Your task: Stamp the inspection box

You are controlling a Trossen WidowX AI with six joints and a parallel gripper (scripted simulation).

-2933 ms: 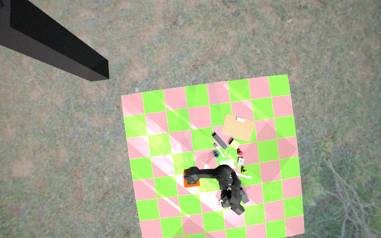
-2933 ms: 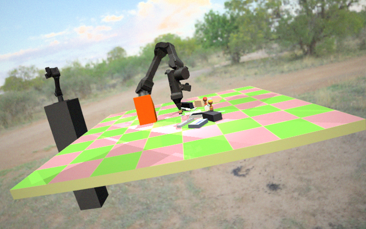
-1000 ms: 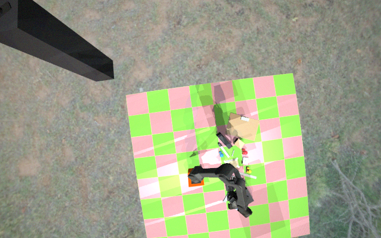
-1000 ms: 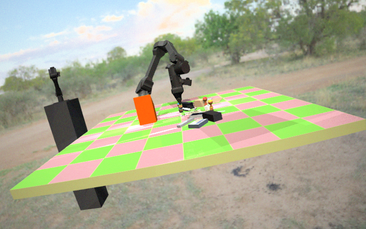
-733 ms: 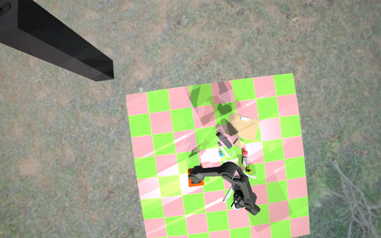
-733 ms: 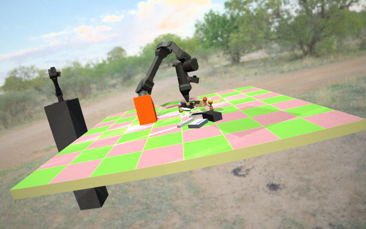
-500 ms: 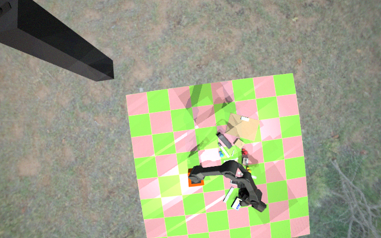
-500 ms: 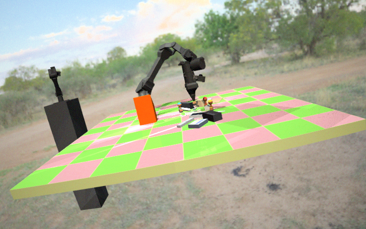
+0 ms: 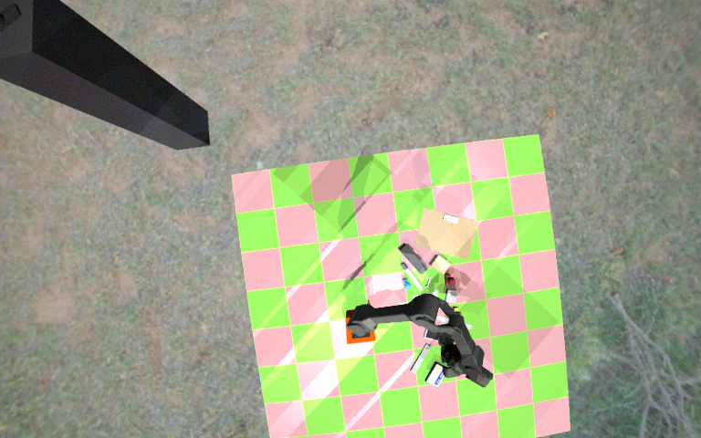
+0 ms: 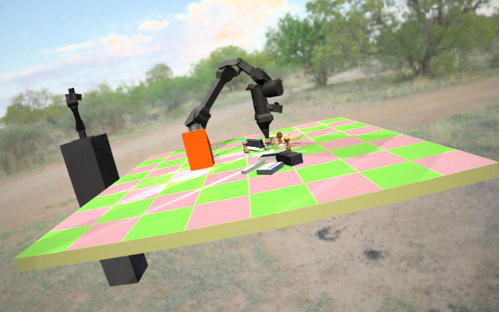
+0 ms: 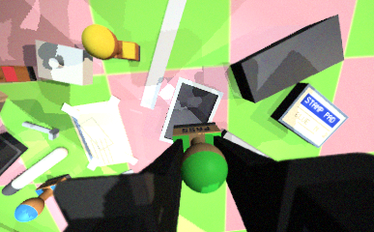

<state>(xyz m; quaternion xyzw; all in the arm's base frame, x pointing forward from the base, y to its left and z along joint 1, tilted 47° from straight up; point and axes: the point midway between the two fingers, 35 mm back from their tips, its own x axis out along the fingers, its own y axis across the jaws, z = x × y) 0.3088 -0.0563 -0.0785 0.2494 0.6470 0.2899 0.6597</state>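
Gripper [image 11: 199, 145] fingers pinch the green-knobbed PASS stamp [image 11: 203, 164] by its wooden neck, just below the knob. We take the white-framed dark ink pad [image 11: 193, 107] as landmark: the stamp's lettered base overlaps the pad's near edge in the wrist view; we cannot tell whether they touch. Left of the pad lies the white printed card [image 11: 103, 131]. Right of it sits a blue-labelled box [image 11: 315, 114], with a dark grey block [image 11: 290, 58] beyond. A yellow-knobbed stamp [image 11: 107, 44] lies far left of the pad.
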